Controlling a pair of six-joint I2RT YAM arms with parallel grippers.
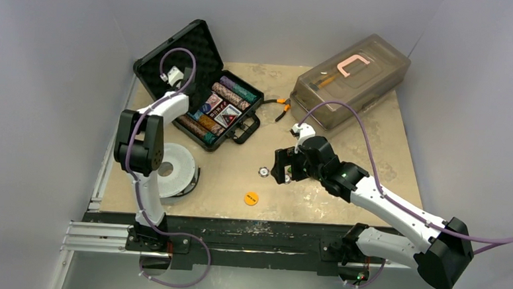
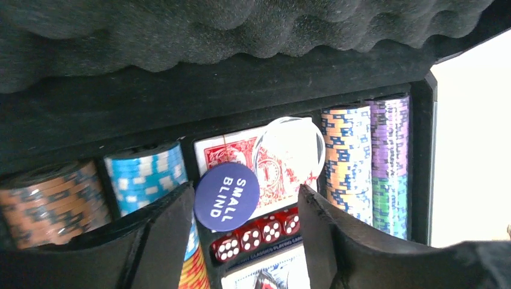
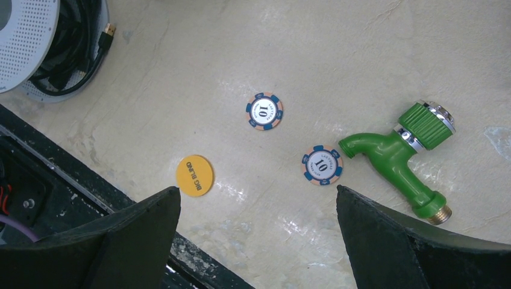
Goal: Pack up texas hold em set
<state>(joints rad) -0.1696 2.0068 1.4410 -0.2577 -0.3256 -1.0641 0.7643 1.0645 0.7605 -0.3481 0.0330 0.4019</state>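
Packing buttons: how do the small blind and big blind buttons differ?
The small blind button is navy with white lettering; the big blind button is yellow with dark lettering. The small blind button sits over the red deck inside the case; the big blind button lies out on the table. Both are flat round discs.

High rear overview; left wrist close over case (image 2: 241, 90), right over tabletop (image 3: 361, 60)

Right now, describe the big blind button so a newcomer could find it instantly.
On the table, look at the near edge, roughly midway between the two arm bases. The big blind button lies flat there on the bare top. Unlike the two 10 chips nearby, which have blue-and-orange striped rims, it is a plain yellow disc with dark lettering.
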